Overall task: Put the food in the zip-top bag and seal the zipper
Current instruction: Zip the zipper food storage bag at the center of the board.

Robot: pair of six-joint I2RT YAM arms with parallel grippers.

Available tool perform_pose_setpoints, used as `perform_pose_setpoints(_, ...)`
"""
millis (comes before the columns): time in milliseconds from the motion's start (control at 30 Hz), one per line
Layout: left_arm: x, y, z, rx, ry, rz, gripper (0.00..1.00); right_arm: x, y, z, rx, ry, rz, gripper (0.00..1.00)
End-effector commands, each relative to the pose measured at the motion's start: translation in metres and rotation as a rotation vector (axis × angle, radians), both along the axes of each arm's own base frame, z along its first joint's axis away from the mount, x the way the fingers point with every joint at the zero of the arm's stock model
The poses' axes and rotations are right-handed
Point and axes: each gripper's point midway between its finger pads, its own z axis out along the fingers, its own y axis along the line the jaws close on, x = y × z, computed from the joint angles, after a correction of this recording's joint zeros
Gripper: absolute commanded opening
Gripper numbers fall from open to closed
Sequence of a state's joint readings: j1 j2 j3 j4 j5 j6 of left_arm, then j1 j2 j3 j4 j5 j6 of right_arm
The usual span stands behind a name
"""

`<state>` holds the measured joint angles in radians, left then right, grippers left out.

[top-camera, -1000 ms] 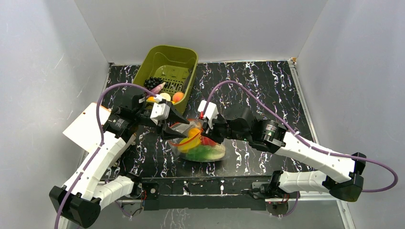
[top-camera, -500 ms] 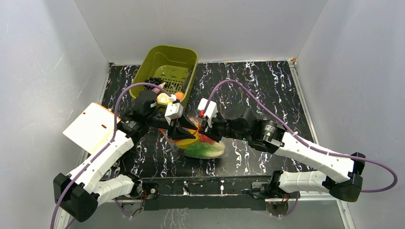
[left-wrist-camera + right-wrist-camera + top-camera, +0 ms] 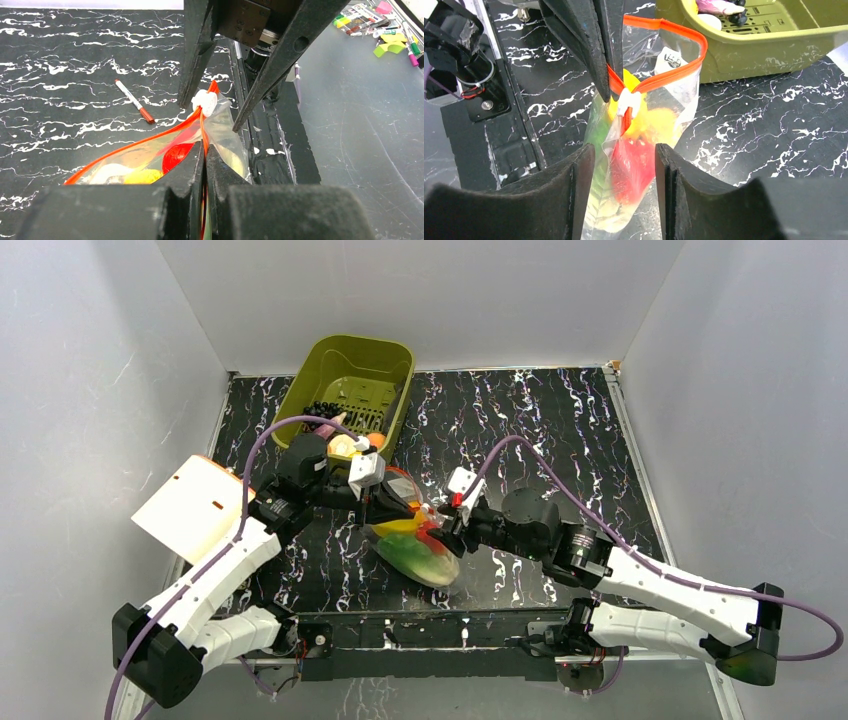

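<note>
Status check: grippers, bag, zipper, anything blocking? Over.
Left gripper shut on red-orange zipper strip of clear plastic zip-top bag. Right gripper open, straddling bag. Plastic toy food inside, mouth partly unsealed. No obstruction seen.

Food [image 3: 415,552] inside zip-top bag [image 3: 674,95], bin [image 3: 398,405] behind bag at table's [image 3: 560,440] far left

Clear zip-top bag [image 3: 420,545] at center of top view, bulging, mouth end toward upper left. Inside: green, yellow & red food [image 3: 636,165]. Red-orange zipper [image 3: 666,24] partly open, looped; white slider [image 3: 629,102] near one end of strip. Left gripper [image 3: 204,150] pinches the strip just behind the slider.
</note>
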<state>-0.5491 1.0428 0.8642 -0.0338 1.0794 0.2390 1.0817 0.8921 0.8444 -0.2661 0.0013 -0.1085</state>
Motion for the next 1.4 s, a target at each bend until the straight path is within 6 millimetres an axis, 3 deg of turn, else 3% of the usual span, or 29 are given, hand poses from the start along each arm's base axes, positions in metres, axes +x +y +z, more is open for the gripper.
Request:
perform_pose_setpoints(0,-0.004,-0.002,0.025,-0.084,-0.080,-0.020,0.00,0.007,0.010,0.031,0.161,-0.042,-0.026,0.46)
perform_pose_setpoints(200,-0.003,-0.003,0.024,-0.085,-0.076,-0.018,0.00,0.008,0.022,0.034,0.218,-0.024,-0.014,0.38)
perform_pose_setpoints(400,-0.003,-0.002,0.022,-0.080,-0.080,-0.019,0.00,0.014,0.019,0.047,0.275,-0.050,-0.054,0.29)
perform_pose_setpoints(600,-0.004,-0.002,0.023,-0.085,-0.088,-0.024,0.00,0.010,0.021,0.047,0.258,-0.061,-0.018,0.00)
perform_pose_setpoints(700,-0.002,-0.002,0.025,-0.081,-0.085,-0.011,0.01,0.007,0.021,0.046,0.248,-0.061,-0.003,0.00)
perform_pose_setpoints(833,-0.004,0.001,0.036,-0.070,-0.091,0.008,0.39,0.005,0.019,0.046,0.229,-0.075,0.013,0.00)
perform_pose_setpoints(967,-0.009,0.003,0.057,-0.117,-0.136,0.003,0.51,0.002,0.021,0.047,0.197,-0.096,0.046,0.00)
perform_pose_setpoints(1133,-0.014,0.000,0.055,-0.122,-0.117,-0.055,0.51,-0.001,0.026,0.049,0.180,-0.108,0.085,0.00)
perform_pose_setpoints(1300,-0.016,-0.003,0.053,-0.114,-0.095,-0.105,0.39,-0.002,0.029,0.050,0.179,-0.103,0.098,0.00)
perform_pose_setpoints(1367,-0.016,-0.003,0.050,-0.115,-0.092,-0.110,0.38,-0.003,0.029,0.051,0.184,-0.103,0.099,0.00)
